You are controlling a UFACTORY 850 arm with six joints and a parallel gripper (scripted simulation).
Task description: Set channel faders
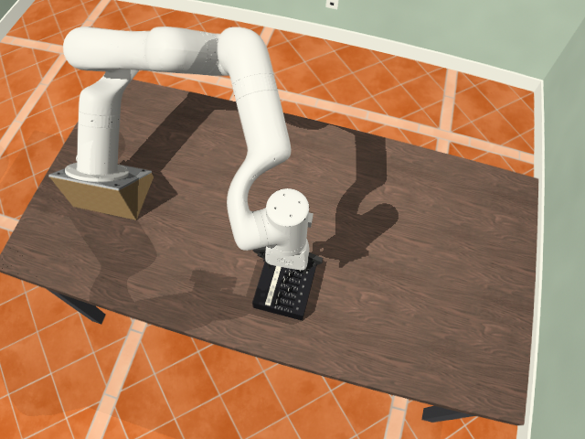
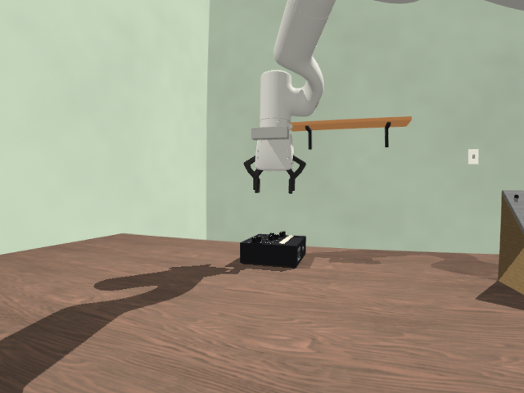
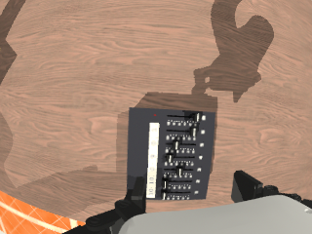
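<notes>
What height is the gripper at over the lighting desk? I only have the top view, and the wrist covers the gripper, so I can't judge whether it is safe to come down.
Observer: In the exterior view the gripper hangs well above the lighting desk, with open air between them. Nothing touches.
Operator: Is it open, and is anything in it?
Observer: It is open. Its fingers stand wide apart, point straight down and hold nothing.
Operator: Can you read the tape from the wrist camera?
Observer: No. The tape shows as a pale strip beside the faders, but its numbers are too small to read.
</notes>
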